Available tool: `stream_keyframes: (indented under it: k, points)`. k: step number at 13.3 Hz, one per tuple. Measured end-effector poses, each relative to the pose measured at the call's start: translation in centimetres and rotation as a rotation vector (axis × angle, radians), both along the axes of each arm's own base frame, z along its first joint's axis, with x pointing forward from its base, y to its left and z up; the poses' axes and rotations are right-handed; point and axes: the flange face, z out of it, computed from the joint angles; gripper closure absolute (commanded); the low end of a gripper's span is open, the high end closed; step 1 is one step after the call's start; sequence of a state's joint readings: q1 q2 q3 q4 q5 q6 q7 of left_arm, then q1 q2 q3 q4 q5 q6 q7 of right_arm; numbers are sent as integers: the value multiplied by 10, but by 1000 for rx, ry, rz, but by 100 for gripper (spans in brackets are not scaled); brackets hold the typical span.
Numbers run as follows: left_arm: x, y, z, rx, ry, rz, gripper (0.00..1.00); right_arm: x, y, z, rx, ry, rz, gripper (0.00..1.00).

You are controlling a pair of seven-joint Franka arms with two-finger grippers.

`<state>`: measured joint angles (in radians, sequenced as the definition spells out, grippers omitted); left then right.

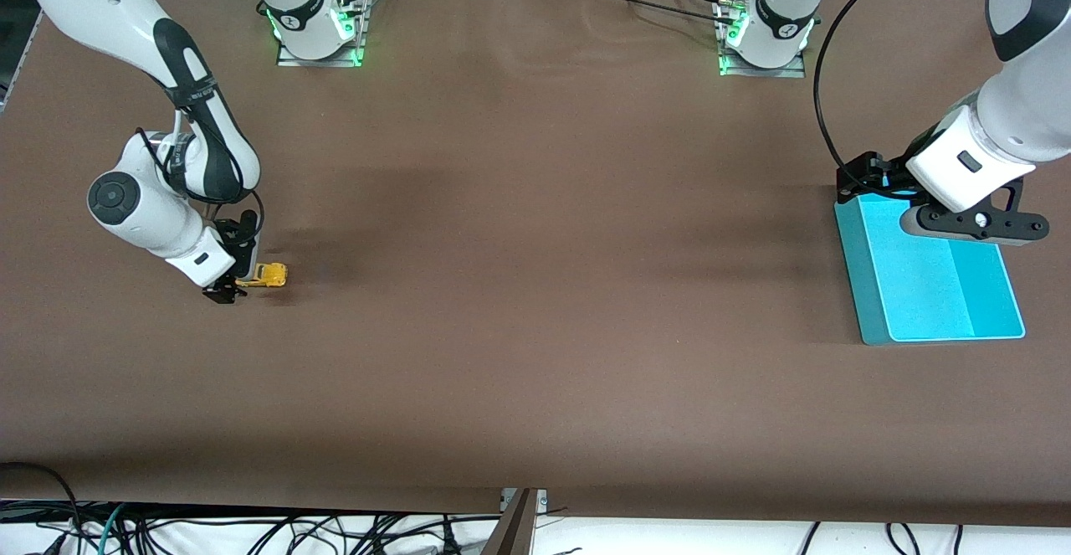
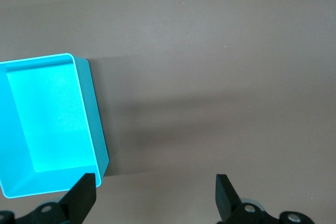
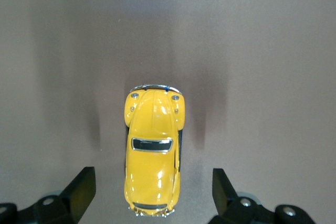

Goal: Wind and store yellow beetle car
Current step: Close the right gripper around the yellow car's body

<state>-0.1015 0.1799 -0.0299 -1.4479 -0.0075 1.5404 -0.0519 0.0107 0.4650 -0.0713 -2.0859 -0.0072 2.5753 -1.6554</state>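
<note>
Right gripper (image 3: pixel 152 192) open astride yellow beetle car (image 3: pixel 152 153), left gripper (image 2: pixel 155 195) open over turquoise bin (image 2: pixel 50 124)

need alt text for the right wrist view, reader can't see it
A tiny yellow beetle car sits on the brown table, seen from straight above, lying lengthwise between the right gripper's two open black fingers, which flank its rear end without touching it. Nothing else is on the table in this view.

One yellow beetle car (image 1: pixel 269 275), one turquoise bin (image 1: pixel 929 274), two arms, both on one tabletop (image 1: pixel 535 287).
</note>
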Motion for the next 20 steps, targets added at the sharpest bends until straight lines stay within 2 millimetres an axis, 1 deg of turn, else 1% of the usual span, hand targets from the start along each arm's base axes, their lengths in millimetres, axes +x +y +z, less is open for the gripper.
stream_keyframes:
  k: [1, 4, 5, 7, 10, 11, 17, 20]
  points:
    - [0, 0, 0, 0, 0, 0, 0, 0, 0, -1, 0, 1, 0, 36]
    - [0, 0, 0, 0, 0, 0, 0, 0, 0, -1, 0, -2, 1, 38]
    - [0, 0, 0, 0, 1, 0, 0, 0, 0, -1, 0, -3, 1, 44]
    - [0, 0, 0, 0, 3, 0, 0, 0, 0, -1, 0, -5, 1, 50]
    - [-1, 0, 0, 1, 5, 0, 0, 1, 0, 0, 0, -7, 2, 66]
    - [-1, 0, 0, 1, 6, 0, 0, 1, 0, 1, 0, -8, 2, 67]
    - [-1, 0, 0, 1, 6, 0, 0, 1, -1, 1, 3, -9, -4, 67]
    - [-1, 0, 0, 1, 6, 0, 0, 0, -11, 1, 6, -10, -26, 67]
